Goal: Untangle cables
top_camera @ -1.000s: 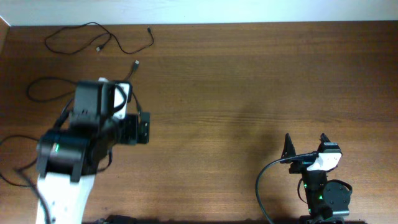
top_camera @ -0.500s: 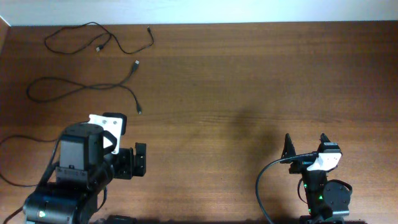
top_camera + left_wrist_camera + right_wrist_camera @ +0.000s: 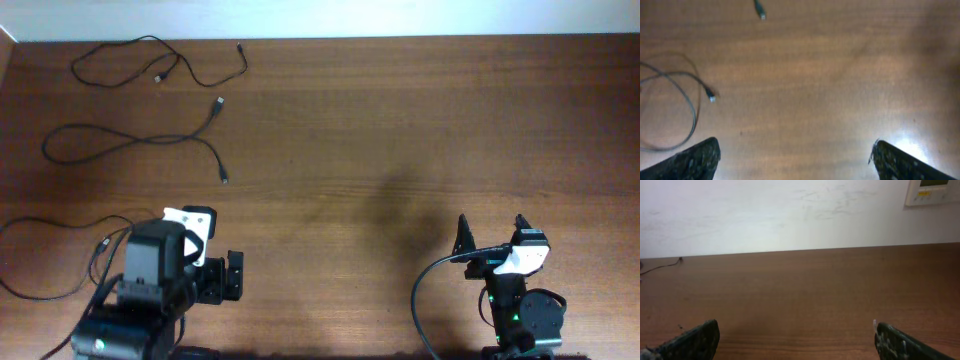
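Observation:
Three thin black cables lie apart on the left of the wooden table. One cable (image 3: 148, 40) runs along the far edge, a second cable (image 3: 150, 141) lies below it, and a third cable (image 3: 60, 221) loops at the left edge beside my left arm. My left gripper (image 3: 232, 277) is open near the front edge and holds nothing. The left wrist view shows that gripper (image 3: 795, 157) over bare wood, with a cable loop (image 3: 692, 107) and its plug (image 3: 711, 96) to the left. My right gripper (image 3: 492, 232) stands open at the front right, its jaws (image 3: 796, 340) empty.
The table's far edge meets a white wall (image 3: 790, 215) with a small control panel (image 3: 932, 191). A cable end (image 3: 660, 266) shows at the far left of the right wrist view. A thicker black arm cable (image 3: 420, 300) curves beside the right arm.
My left arm has drawn back from over the middle cable toward the front edge, uncovering that cable and the third one. The right arm has not moved.

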{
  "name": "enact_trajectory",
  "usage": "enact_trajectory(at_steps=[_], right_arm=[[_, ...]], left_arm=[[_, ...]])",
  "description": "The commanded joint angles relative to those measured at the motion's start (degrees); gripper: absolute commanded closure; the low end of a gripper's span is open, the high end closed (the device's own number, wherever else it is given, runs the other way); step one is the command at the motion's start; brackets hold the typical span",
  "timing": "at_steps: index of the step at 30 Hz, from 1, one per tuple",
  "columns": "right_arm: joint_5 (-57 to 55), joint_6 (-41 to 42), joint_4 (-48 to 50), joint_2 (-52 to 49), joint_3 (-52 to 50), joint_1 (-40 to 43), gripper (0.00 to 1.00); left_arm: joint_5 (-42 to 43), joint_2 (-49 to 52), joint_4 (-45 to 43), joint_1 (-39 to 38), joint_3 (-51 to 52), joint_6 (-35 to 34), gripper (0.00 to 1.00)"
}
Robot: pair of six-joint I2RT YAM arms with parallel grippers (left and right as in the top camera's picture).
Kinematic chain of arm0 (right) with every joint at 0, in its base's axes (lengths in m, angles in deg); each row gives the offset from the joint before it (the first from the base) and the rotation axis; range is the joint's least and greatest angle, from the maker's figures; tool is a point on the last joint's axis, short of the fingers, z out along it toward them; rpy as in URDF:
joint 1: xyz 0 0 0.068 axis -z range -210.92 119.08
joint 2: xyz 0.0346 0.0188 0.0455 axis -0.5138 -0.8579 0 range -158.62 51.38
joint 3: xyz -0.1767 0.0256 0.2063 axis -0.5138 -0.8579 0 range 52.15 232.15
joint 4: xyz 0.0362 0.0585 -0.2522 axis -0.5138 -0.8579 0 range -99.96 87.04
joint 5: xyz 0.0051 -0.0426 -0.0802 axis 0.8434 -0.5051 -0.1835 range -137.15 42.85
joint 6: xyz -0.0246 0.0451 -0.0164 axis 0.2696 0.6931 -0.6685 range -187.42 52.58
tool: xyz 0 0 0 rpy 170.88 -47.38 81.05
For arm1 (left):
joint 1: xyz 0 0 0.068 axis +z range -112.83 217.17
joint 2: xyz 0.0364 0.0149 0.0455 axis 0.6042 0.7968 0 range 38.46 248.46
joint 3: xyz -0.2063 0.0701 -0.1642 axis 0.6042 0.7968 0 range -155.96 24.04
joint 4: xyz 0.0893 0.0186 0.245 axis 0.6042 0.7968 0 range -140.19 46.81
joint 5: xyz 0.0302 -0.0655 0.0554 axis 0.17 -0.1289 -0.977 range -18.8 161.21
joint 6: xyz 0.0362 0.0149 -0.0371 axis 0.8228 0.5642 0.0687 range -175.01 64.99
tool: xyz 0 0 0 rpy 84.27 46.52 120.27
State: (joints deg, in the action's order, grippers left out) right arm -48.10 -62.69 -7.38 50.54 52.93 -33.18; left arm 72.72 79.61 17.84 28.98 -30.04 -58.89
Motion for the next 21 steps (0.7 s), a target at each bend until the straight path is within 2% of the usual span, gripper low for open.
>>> enact_trajectory(at_steps=[1,16,21], right_arm=[[0.3,0.0,-0.2,0.5,-0.5,0.4,0.02],[0.3,0.0,-0.2,0.5,-0.5,0.4,0.02],[0.3,0.0,-0.2,0.5,-0.5,0.4,0.02]], left_arm=[[0.6,-4.4,-4.7,0.0,3.7,0.1,0.01],[2.8,-18.0,-17.1,0.0,12.9,1.4,0.01],[10.0,-18.9,-23.9,0.0,16.8,5.8,0.01]])
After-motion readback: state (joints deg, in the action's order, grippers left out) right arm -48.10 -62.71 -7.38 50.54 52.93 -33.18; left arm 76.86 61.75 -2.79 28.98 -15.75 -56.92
